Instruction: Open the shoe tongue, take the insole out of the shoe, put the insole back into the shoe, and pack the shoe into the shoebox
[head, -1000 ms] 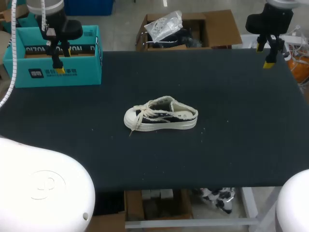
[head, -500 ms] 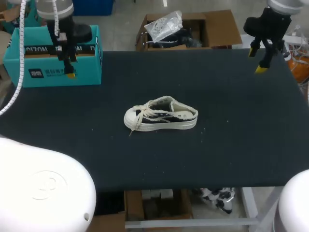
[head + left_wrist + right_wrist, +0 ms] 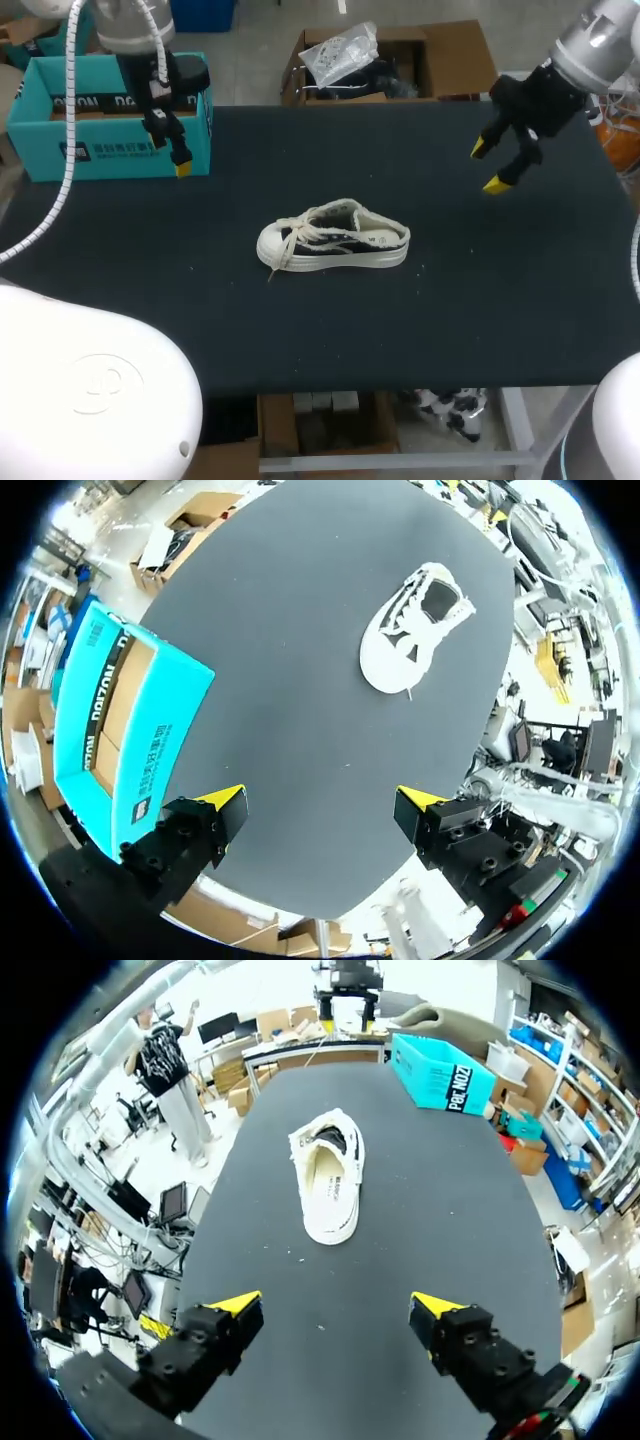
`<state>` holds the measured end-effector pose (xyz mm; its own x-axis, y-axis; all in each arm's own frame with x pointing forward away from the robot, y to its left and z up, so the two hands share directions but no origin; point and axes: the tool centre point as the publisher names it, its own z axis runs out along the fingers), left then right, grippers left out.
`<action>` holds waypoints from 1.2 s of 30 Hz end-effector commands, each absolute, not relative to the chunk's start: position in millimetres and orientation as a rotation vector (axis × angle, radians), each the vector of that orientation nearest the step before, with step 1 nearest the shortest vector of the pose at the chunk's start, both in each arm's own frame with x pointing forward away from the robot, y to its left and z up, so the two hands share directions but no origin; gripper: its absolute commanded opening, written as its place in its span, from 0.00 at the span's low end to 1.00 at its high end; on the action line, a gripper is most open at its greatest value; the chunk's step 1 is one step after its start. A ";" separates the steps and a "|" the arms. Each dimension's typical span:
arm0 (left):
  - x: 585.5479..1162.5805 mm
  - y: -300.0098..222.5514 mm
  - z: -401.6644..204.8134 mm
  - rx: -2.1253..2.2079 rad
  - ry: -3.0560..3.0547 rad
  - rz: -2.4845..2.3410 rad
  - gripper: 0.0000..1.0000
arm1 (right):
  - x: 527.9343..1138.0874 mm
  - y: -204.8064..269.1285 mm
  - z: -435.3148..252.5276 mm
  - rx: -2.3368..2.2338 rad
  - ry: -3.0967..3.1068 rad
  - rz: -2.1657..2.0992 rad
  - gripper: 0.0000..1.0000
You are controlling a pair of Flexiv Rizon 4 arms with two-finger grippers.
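A low sneaker, the shoe [image 3: 335,237], stands upright on its sole near the middle of a dark table [image 3: 300,340]. Its long axis runs side to side, parallel to the table's near edge. The white toe cap points toward the left edge and the heel toward the right edge. The laces lie loose over the tongue, and a pale insole shows inside the opening.

An open teal shoebox [image 3: 100,152] sits at the far left corner of the table, well apart from the shoe.

My left arm [image 3: 140,40] comes in over that corner. The left jaws hang just beside the shoebox's right end, spread wide and holding nothing. From them the shoe lies ahead with its toe and laces nearer and its opening farther off.

My right arm [image 3: 590,50] comes in over the far right corner. The right jaws are also spread wide and empty, above the table's right side. From them the shoe lies ahead with its heel nearer and its tongue at the far end.

Both jaws are well apart from the shoe, and I cannot say which is nearer. I judge the task is at its start: the tongue is not yet opened. The left jaws face the tongue end, the right the heel, which suits one steadying while the other lifts.
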<state>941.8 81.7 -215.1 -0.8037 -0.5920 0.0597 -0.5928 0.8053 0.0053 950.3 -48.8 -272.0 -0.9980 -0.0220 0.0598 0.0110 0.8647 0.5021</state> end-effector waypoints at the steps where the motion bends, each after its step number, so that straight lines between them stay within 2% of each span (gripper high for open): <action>1: 934.2 75.0 -219.6 1.185 -2.846 -0.030 1.00 | 940.0 -43.1 -288.9 -0.065 -3.078 -0.871 1.00; 13: 934.2 75.0 -219.6 1.185 -2.846 -0.030 1.00 | 940.0 -43.1 -288.9 -0.065 -3.078 -0.871 1.00; 26: 901.1 -26.5 -226.1 1.831 -2.476 -0.044 1.00 | 934.6 1.4 -349.5 -0.090 -2.928 -1.122 1.00; 36: 903.1 -67.0 -235.3 1.915 -2.396 -0.043 1.00 | 930.7 32.2 -378.9 -0.085 -2.856 -1.260 1.00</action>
<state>898.6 -57.6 -230.2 -0.2082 -0.9763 0.0594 -0.9760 0.2113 0.0520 926.9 25.3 -364.8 -0.9983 0.0436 0.0395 0.0587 0.6895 0.7219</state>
